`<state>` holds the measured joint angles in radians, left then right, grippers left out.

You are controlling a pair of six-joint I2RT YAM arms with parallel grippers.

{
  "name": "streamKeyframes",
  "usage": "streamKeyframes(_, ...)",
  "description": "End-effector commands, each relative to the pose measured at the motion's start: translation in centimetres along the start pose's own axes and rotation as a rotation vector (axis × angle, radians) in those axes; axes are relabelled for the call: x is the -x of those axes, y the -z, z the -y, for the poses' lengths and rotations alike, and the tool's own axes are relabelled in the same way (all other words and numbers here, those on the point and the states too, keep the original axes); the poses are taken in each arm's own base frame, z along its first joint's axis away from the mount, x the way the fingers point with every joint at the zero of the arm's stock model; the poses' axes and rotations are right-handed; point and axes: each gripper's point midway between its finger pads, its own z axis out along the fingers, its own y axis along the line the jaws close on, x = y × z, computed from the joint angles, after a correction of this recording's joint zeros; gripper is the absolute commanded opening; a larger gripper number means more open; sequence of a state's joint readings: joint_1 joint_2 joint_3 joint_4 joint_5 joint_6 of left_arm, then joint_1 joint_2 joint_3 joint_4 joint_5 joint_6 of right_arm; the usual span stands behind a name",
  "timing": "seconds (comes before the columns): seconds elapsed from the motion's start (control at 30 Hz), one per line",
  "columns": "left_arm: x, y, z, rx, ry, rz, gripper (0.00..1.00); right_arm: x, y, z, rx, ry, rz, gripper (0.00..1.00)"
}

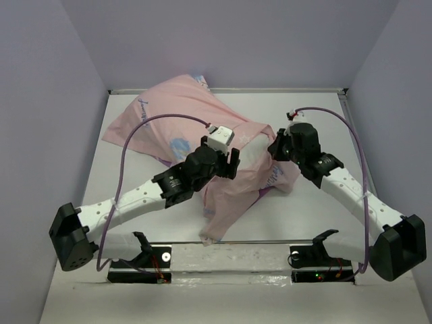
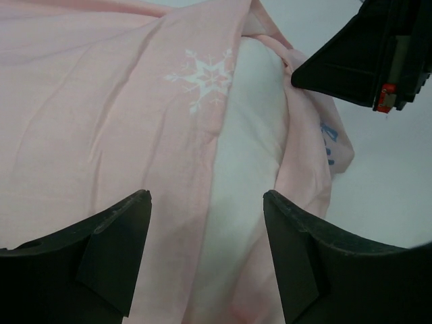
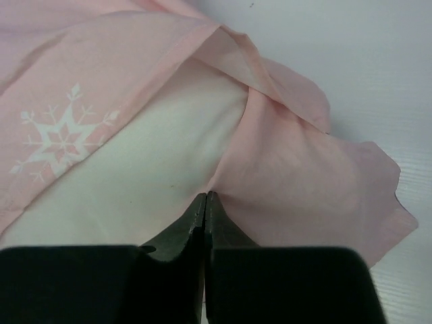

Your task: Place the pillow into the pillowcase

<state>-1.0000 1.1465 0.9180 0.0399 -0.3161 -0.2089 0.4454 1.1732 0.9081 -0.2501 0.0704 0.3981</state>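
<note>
The pale pink pillowcase (image 1: 175, 111) lies across the table, snowflake print up. The white pillow (image 1: 254, 158) shows through its open mouth between my two grippers. In the left wrist view the pillow (image 2: 246, 135) is a white strip between pink folds of the pillowcase (image 2: 88, 121). My left gripper (image 2: 207, 202) is open and empty just above that opening. My right gripper (image 3: 206, 196) is shut on the edge of the pillowcase (image 3: 304, 175), beside the bare pillow (image 3: 148, 169). It also shows in the left wrist view (image 2: 364, 61).
The white table (image 1: 324, 115) is boxed in by pale purple walls on the left, back and right. A flap of the case hangs toward the near edge (image 1: 216, 226). Both arm bases stand at the near corners.
</note>
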Motion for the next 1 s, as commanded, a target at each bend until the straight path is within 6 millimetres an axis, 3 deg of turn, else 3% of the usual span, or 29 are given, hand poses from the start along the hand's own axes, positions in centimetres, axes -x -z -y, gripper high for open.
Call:
streamKeyframes(0.0,0.7,-3.2,0.4,0.035,-0.088,0.018,0.78,3.7,0.5,-1.6,0.053,-0.037,0.117,0.00)
streamKeyframes(0.23,2.3,-7.3,-0.9,0.130,-0.160,0.039,0.78,7.2,3.1,-2.5,0.085,-0.027,0.240,0.00)
streamKeyframes(0.4,2.6,-10.2,-1.5,0.181,-0.209,0.036,0.77,6.9,3.5,-2.9,0.114,-0.020,0.240,0.00)
streamKeyframes(0.6,3.4,-11.9,-2.1,0.243,-0.259,0.066,0.75,6.2,3.8,-3.0,0.142,-0.006,0.240,0.00)
streamKeyframes(0.7,2.8,-13.1,-3.2,0.322,-0.294,0.047,0.63,6.3,3.8,-3.3,0.157,-0.003,0.241,0.00)
streamKeyframes(0.77,3.4,-13.2,-3.1,0.329,-0.284,0.065,0.37,6.6,4.0,-3.7,0.179,-0.002,0.256,0.00)
streamKeyframes(0.87,5.4,-11.8,-1.9,0.277,-0.210,0.128,0.12,7.3,4.2,-4.9,0.238,-0.008,0.279,0.00)
streamKeyframes(0.97,10.0,-8.3,0.4,0.145,-0.104,0.241,0.10,9.3,4.7,-6.3,0.302,-0.032,0.359,0.00)
